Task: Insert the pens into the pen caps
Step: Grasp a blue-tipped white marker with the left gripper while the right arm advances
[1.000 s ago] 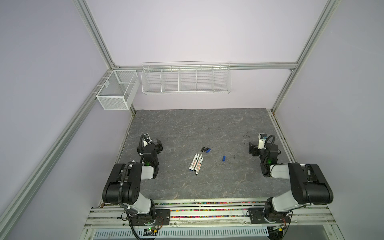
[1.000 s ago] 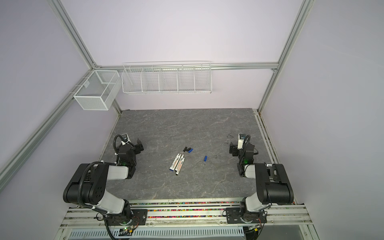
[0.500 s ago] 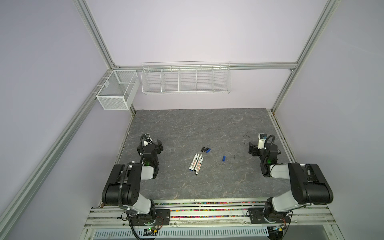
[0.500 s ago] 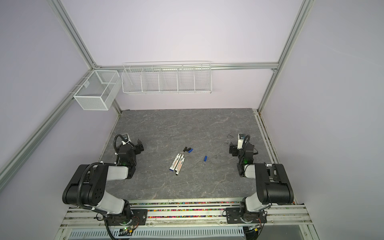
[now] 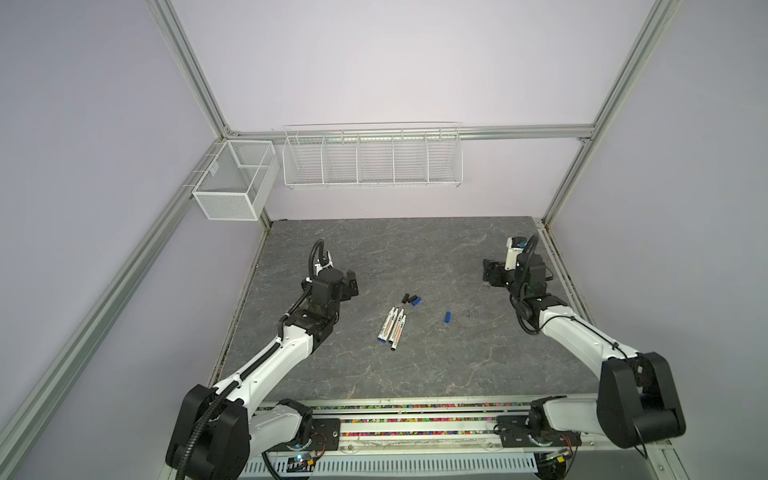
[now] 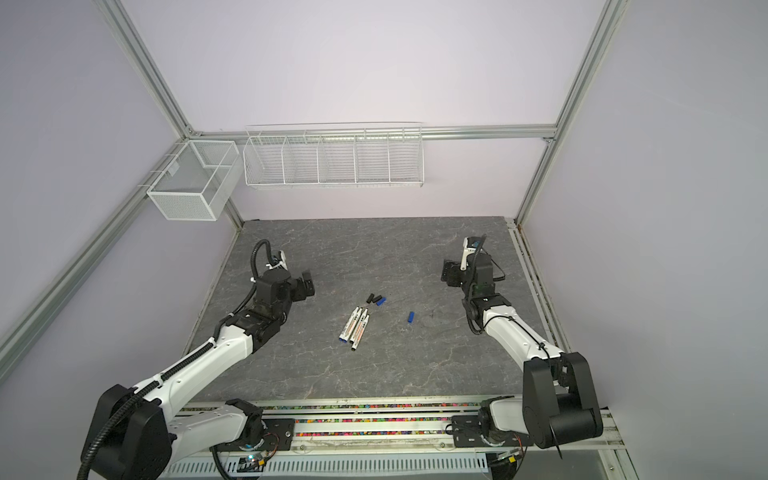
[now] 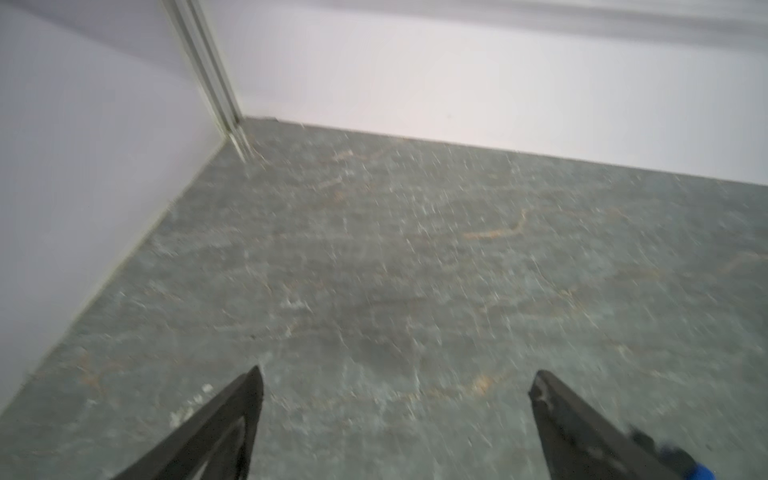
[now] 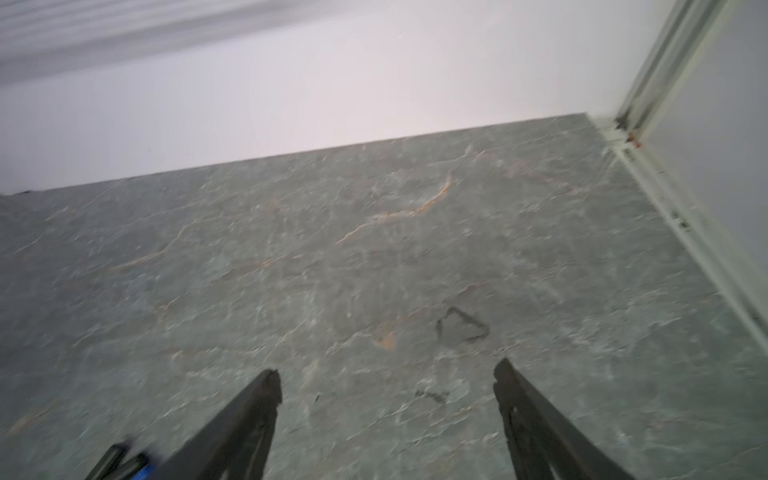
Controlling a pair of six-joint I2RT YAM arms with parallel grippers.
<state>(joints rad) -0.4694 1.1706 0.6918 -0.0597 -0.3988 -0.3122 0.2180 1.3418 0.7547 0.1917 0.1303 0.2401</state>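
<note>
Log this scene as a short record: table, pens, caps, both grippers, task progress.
table: grey marbled surface
pens: lying side by side near the middle, all uncapped
pen caps: two black and one blue, clustered just beyond the pens' far ends
lone blue cap: apart from the cluster, toward the right gripper
left gripper: open, empty, clear of the pens
right gripper: open, empty, clear of the caps
progress: no pen inserted yet
</note>
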